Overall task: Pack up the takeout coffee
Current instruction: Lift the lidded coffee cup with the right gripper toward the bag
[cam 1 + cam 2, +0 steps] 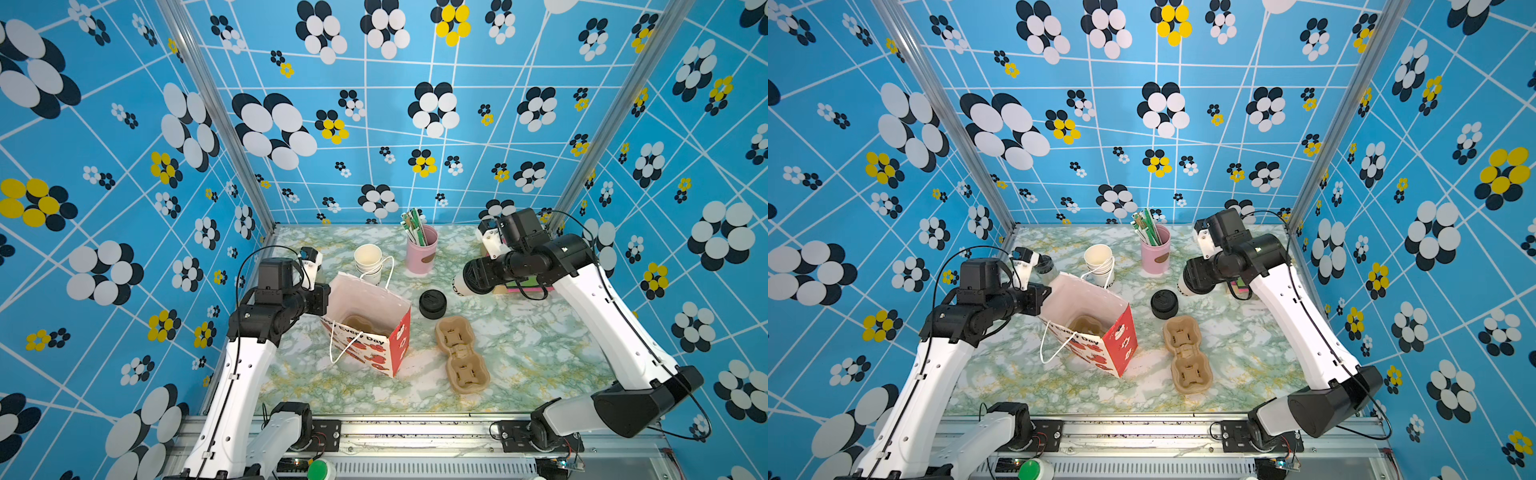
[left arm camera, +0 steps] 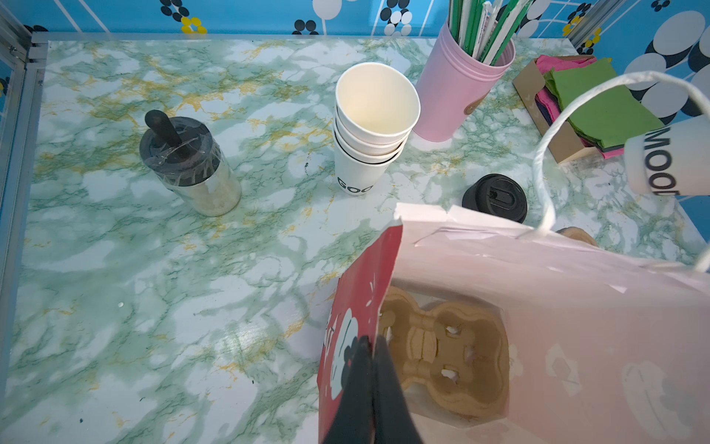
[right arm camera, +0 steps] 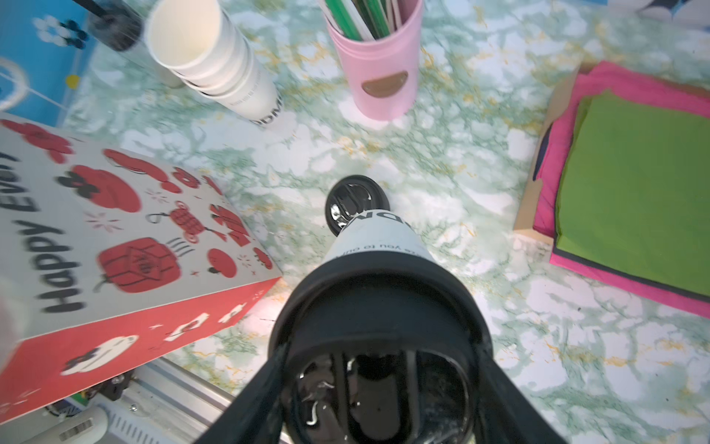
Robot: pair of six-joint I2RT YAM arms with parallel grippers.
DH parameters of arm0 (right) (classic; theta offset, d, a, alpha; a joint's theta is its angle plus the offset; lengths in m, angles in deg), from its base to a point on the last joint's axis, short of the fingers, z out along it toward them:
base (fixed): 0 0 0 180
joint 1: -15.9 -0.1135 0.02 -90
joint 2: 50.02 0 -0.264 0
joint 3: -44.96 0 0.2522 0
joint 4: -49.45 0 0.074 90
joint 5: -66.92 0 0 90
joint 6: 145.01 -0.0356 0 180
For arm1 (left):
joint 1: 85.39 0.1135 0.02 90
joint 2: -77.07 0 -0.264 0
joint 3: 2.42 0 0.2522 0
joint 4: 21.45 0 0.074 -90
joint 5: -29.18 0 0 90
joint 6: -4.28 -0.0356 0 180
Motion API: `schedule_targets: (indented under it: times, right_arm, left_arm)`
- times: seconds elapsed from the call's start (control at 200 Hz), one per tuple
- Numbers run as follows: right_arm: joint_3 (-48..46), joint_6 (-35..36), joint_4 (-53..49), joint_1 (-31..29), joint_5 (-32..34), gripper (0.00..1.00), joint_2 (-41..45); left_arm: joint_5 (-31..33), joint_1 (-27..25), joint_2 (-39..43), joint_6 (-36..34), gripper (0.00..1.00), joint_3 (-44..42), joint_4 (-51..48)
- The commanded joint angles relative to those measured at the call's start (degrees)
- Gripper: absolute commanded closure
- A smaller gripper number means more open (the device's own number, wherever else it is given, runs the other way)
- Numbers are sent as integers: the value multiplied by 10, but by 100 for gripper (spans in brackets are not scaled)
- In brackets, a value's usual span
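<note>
Nestling inside right claw [image 3: 382,338]: takeout coffee [image 3: 374,240]

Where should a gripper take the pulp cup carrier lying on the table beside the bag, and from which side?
Likely the narrow waist between its two wells, from straight above: the cup carrier lies flat with its wells facing up, and it is slimmest there.

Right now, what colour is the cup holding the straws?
Pink tall plastic cup, best in left wrist view.

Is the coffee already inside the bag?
No, the right hand holds the coffee over the table, outside the bag.
</note>
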Motion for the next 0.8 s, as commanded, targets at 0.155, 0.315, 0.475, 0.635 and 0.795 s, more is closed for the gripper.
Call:
schedule_targets:
  times: [0.155, 0.315, 0.475, 0.635, 0.795]
  right_arm:
    - [109, -28, -32, -69, -51, 40, -3]
    - [179, -24, -58, -123, -39, 41, -36]
    - [244, -22, -75, -171, -28, 41, -67]
    - [313, -17, -99, -216, -19, 41, -105]
    - [379, -12, -127, -254, -9, 41, -147]
  left_arm:
    - [-2, 6, 4, -2, 100, -4, 0]
    - [-4, 5, 4, -1, 100, -3, 1]
    - [-5, 5, 4, 1, 100, -2, 0]
    - [-6, 5, 5, 1, 100, -2, 1]
    - [-6, 5, 5, 1, 100, -4, 1]
